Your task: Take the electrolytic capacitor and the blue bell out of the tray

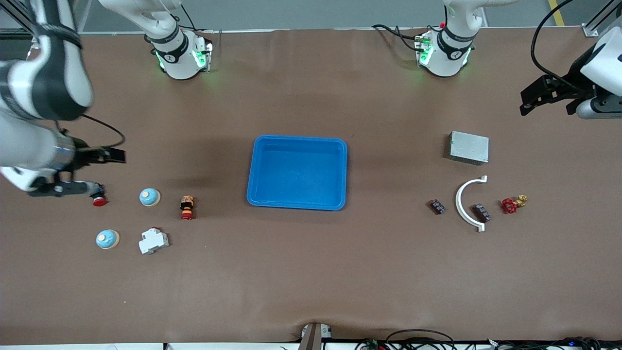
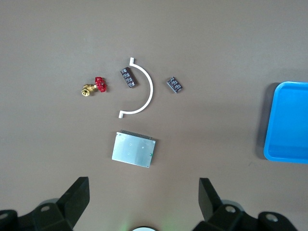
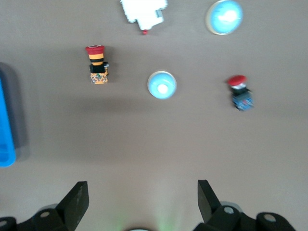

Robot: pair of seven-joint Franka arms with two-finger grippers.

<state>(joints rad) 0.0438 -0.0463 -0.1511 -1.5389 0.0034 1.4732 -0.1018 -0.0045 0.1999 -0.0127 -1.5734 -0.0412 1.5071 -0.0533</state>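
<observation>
Bells [image 1: 149, 197] x2, capacitors [image 1: 437, 206] x2 on table; left pincer [image 2: 143, 192] & right pincer [image 3: 142, 192] wide.

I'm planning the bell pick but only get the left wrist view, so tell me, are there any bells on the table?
Observer: Two blue bells, toward the right arm's end: one bell beside the orange button, the other bell nearer the front camera beside the white breaker.
Operator: Where's the right gripper?
Observer: The right gripper hangs open over the table by the red-capped button.
Operator: Which bell is closer to the tray?
Observer: The one beside the orange button.
</observation>
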